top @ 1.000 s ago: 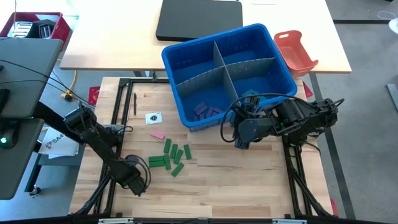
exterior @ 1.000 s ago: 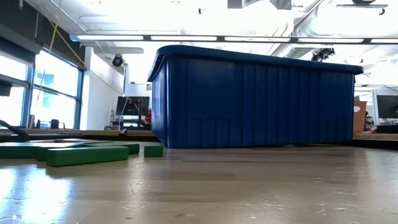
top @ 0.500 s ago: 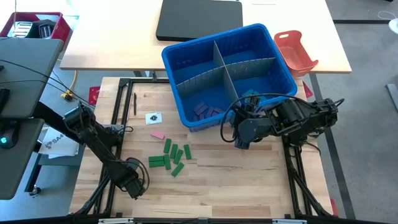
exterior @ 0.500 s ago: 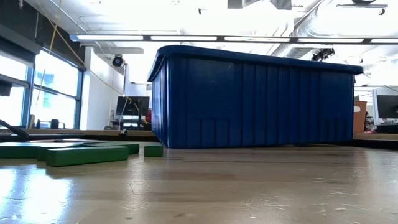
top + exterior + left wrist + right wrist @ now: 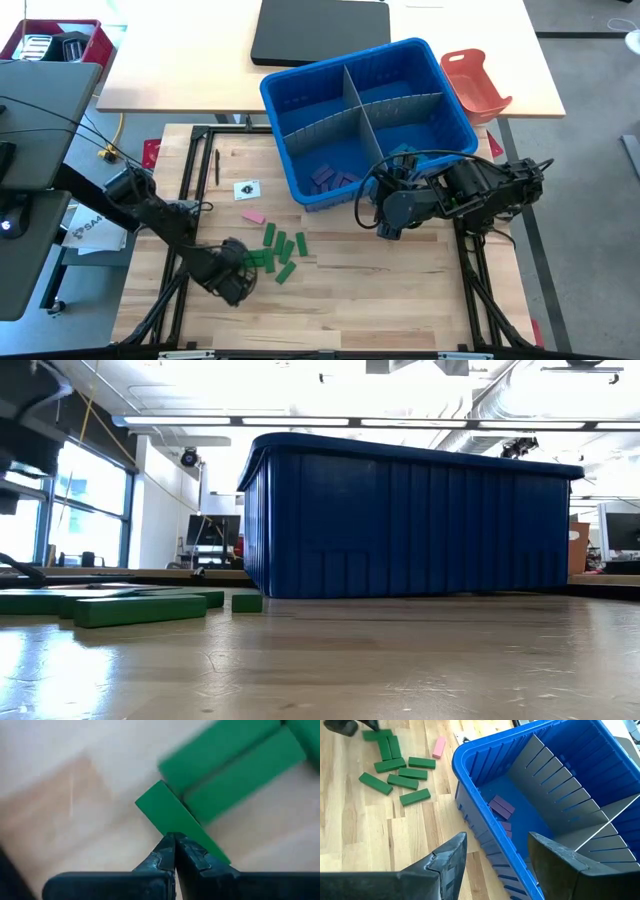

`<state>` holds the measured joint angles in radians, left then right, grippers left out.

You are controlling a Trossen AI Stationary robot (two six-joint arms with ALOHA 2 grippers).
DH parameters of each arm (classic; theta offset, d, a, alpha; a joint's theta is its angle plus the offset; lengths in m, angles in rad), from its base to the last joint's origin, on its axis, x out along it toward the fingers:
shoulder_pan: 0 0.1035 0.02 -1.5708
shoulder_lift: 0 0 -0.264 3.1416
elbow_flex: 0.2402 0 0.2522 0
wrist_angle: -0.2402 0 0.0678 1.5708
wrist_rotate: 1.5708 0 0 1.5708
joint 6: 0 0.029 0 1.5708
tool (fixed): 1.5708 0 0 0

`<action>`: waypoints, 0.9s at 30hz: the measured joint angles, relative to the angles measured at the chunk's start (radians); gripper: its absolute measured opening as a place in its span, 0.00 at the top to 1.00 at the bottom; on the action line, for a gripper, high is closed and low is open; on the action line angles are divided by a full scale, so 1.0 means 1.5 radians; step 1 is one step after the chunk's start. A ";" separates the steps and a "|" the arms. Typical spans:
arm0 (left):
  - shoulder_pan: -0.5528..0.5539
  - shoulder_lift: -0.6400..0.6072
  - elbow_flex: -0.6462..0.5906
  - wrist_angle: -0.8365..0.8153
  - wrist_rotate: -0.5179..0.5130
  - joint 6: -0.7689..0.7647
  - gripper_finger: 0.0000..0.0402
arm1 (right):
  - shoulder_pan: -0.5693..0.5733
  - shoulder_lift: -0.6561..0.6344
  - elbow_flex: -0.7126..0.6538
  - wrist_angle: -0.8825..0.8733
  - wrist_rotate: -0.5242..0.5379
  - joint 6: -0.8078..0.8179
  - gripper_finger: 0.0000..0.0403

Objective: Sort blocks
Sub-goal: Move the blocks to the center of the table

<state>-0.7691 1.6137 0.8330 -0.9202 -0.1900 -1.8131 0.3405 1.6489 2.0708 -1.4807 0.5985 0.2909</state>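
Blue bin (image 5: 452, 106) holds purple blocks (image 5: 327, 176) (grey dividers (image 5: 361, 105)).

The left claw (image 5: 238, 283) covers part of the green blocks (image 5: 281, 248); in its wrist view they are blurred.

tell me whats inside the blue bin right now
The blue bin, split by grey dividers, holds purple blocks in its near-left compartment and some blue blocks in the near-right one. The far compartments look bare, though the walls hide some floor.

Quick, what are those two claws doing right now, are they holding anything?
Left gripper: shut, holding nothing, at the green blocks.
Right gripper: open, empty, beside the blue bin.
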 joint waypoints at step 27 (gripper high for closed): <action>0.225 0.031 0.008 0.402 -0.165 0.622 1.00 | 0.000 0.000 0.000 0.000 0.000 0.000 0.49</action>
<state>-0.4322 1.6601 0.8448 -0.3176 -0.4381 -0.8799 0.3405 1.6489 2.0708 -1.4811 0.5983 0.2913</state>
